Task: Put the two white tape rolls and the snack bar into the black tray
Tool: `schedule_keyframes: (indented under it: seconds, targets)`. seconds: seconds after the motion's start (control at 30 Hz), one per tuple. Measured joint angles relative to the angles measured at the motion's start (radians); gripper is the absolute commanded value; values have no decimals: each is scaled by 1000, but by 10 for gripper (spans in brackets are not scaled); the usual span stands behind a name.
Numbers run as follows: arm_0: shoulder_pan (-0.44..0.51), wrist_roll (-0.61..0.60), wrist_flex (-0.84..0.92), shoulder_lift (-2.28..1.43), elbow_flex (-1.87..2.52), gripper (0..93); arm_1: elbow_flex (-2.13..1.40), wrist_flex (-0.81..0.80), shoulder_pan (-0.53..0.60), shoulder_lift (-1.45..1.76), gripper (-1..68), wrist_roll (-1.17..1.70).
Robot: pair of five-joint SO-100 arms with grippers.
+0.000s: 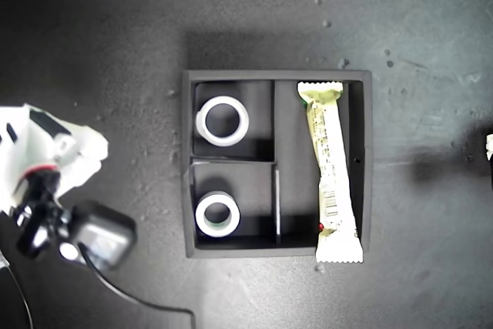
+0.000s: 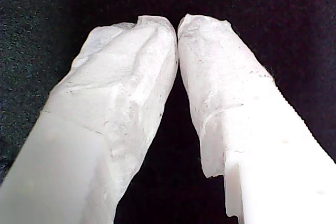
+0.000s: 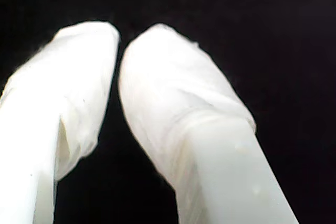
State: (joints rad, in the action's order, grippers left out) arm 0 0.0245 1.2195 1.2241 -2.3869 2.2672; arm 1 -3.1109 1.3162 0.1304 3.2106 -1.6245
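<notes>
Black tray (image 1: 185,159) at centre of the exterior view, on a dark worktop (image 1: 92,36), divided into three compartments.

Wider white tape roll (image 1: 223,121) lying flat in the upper compartment on the exterior view's left; smaller white tape roll (image 1: 217,215), with greyish inner core, lying flat in the lower compartment on the same side. Thin divider wall between the two, rolls well apart.

Snack bar (image 1: 330,171) lengthwise in the long compartment on the exterior view's right, barcode side up; lower crimped end overlapping the tray's lower wall and projecting past it onto the worktop.

An arm (image 1: 46,171) with white-wrapped parts and a black body at the exterior view's left edge, well apart from the tray; a white sliver at the right edge, too little shown to identify.

First gripper (image 2: 177,24) clenched, white-wrapped fingertips (image 2: 152,35) touching at the tips, nothing between them, dark surface beyond.

Second gripper (image 3: 119,43) likewise closed, fingertips (image 3: 152,61) all but touching, empty, against a dark background.
</notes>
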Motion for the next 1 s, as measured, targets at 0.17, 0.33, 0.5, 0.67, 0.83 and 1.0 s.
schedule_keyframes:
  seconds: [0.17,0.33,0.5,0.67,0.83,1.0]
  targets:
    - [-41,15,-98,-403,434,1,0,0,0,0,0,0]
    - [-26,49,-110,-707,658,0,0,0,0,0,0,0]
    - [-15,109,-38,-934,787,0,0,0,0,0,0,0]
    - [15,192,20,-950,813,0,0,0,0,0,0,0]
    - [29,337,129,-950,813,2,0,0,0,0,0,0]
    - [80,244,132,-950,813,2,0,0,0,0,0,0]
